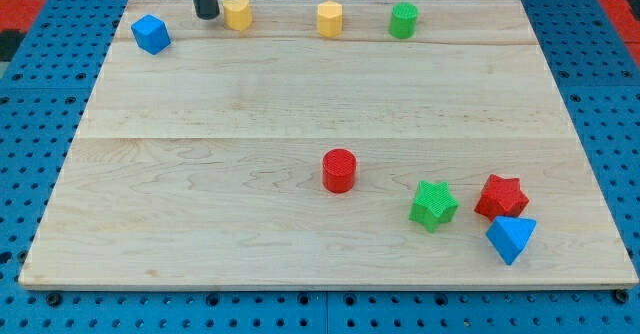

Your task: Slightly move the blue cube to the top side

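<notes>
Along the top edge of the wooden board [200,114] stand three blocks in a row — a yellow block [238,12], a second yellow block [330,19] and a green cylinder [404,20], all apart from one another. A red cylinder [339,170] stands alone near the middle. At the view's bottom right sit a green star [433,204], a red star [500,196] and a blue triangular block [511,238] — the last just below the red star.

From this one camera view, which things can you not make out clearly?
- My dark rod: cut off by the view's top edge; only the lower end with my tip shows.
- Whether my tip touches the yellow block to its right: too close to tell.
- Shapes of that block and the second yellow block: too small.
- Far faces of the blue cube: hidden.
</notes>
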`<move>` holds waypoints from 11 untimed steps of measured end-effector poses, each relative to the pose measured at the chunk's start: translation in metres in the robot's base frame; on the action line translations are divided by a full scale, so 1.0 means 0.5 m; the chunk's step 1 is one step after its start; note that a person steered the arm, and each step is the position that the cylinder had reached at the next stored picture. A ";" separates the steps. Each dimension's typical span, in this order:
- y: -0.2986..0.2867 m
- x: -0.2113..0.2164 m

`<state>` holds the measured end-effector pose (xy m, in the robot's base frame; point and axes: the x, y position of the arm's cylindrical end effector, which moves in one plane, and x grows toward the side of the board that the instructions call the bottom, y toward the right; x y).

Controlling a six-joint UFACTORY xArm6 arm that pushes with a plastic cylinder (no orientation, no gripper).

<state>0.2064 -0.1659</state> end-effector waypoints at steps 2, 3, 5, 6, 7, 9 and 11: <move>0.081 0.024; 0.063 0.027; -0.002 0.233; -0.185 0.206; -0.182 0.180; -0.075 0.138; -0.122 0.124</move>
